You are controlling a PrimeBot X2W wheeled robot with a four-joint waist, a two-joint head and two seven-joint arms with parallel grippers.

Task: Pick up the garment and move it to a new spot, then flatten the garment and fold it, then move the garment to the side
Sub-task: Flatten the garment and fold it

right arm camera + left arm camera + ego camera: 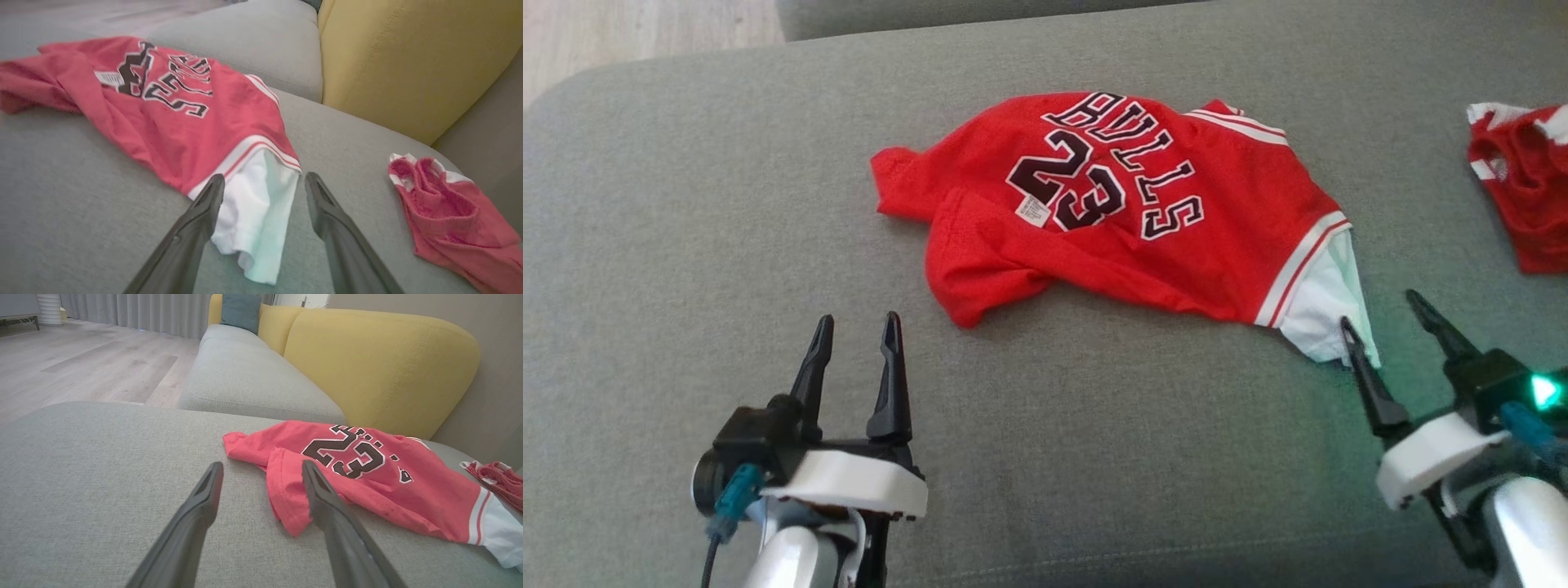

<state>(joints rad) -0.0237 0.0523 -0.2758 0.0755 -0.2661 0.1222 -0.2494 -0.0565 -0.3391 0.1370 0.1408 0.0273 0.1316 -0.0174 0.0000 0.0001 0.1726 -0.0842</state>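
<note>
**Progress.** The red Bulls jersey (pixel 1127 204) lies loose on the grey sofa seat (pixel 686 204), and neither gripper holds it. In my judgement the flattening, the fold and the final move aside are all outstanding. Whether this is already its new spot cannot be confirmed from the views.

**Grippers.** The left gripper (pixel 859 318) is spread wide and empty over the seat's near-left part, short of the jersey's hem. The right gripper (pixel 1380 309) is also spread wide, over the seat's near-right part. In the right wrist view its fingers stand to either side of the white cloth end (pixel 253 204) without pinching it.

**Location.** The jersey sits about mid-seat, toward the far side. A second red garment (pixel 1523 188) lies bunched at the seat's right end, well apart from it.

**Condition.** The jersey is a mesh fabric with black lettering and the number 23, both reading at a tilt in the head view. A small white label shows beside the number. The left portion is rumpled, with one flap folded over itself. The right edge carries white and red striped trim, and the white cloth projects from beneath it. This is possibly a sleeve or an inner layer, but the views do not settle which.
</note>
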